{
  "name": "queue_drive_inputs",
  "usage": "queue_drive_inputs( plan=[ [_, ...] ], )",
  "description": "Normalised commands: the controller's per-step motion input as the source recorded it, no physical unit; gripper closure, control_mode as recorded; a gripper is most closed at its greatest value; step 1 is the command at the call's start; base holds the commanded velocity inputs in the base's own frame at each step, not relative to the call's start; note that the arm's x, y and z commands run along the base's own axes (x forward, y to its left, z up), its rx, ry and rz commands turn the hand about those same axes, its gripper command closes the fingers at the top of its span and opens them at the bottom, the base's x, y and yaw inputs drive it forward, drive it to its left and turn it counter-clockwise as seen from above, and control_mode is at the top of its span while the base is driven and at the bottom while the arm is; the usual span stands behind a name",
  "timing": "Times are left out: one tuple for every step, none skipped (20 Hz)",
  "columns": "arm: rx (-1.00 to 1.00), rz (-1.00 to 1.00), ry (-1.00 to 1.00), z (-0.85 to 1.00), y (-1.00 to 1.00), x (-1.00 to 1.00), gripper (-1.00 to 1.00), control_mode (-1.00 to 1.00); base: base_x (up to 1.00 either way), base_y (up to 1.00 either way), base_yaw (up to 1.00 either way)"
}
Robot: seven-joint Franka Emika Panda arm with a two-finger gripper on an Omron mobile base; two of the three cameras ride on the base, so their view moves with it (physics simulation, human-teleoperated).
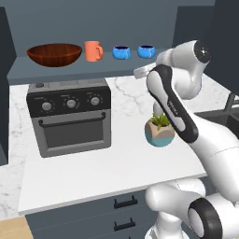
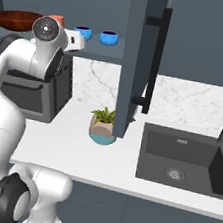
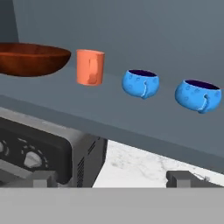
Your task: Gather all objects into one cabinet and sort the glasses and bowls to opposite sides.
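While our pincer [image 3: 112, 178] hangs apart and empty before the cabinet shelf [image 1: 70, 70], we see the bowl [image 1: 54, 54] at the shelf's left end, then the mug [image 1: 93, 51], then two blue cups [image 1: 122, 52] [image 1: 146, 51] rightward.

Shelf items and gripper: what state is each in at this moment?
Bowl: upright on shelf, far left.
Orange mug: upright, beside bowl.
Left blue cup: upright, empty.
Right blue cup: upright, empty.
Gripper: open, holding nothing.
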Motion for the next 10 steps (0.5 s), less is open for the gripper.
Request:
queue_drive_inputs(
  plan=[
    [0.02, -0.05, 0.18, 0.0, -0.05, -1.0, -1.0, -1.0, 0.0, 0.0, 0.0],
    [0.03, -0.05, 0.17, 0.0, -0.08, -1.0, -1.0, -1.0, 0.0, 0.0, 0.0],
    [0.03, -0.05, 0.18, 0.0, -0.05, -1.0, -1.0, -1.0, 0.0, 0.0, 0.0],
    [0.03, -0.05, 0.19, 0.0, -0.06, -1.0, -1.0, -1.0, 0.0, 0.0, 0.0],
    [0.04, -0.05, 0.18, 0.0, -0.08, -1.0, -1.0, -1.0, 0.0, 0.0, 0.0],
    [0.06, -0.05, 0.15, -0.03, -0.13, -1.0, -1.0, -1.0, 0.0, 0.0, 0.0],
    [0.09, -0.06, 0.14, -0.01, -0.16, -1.0, -1.0, -1.0, 0.0, 0.0, 0.0],
    [0.11, -0.07, 0.13, 0.0, -0.19, -1.0, -1.0, -1.0, 0.0, 0.0, 0.0],
    [0.13, -0.07, 0.14, 0.0, -0.22, -0.99, -1.0, -1.0, 0.0, 0.0, 0.0],
    [0.14, -0.08, 0.15, 0.0, -0.23, -0.91, -1.0, -1.0, 0.0, 0.0, 0.0]
  ],
)
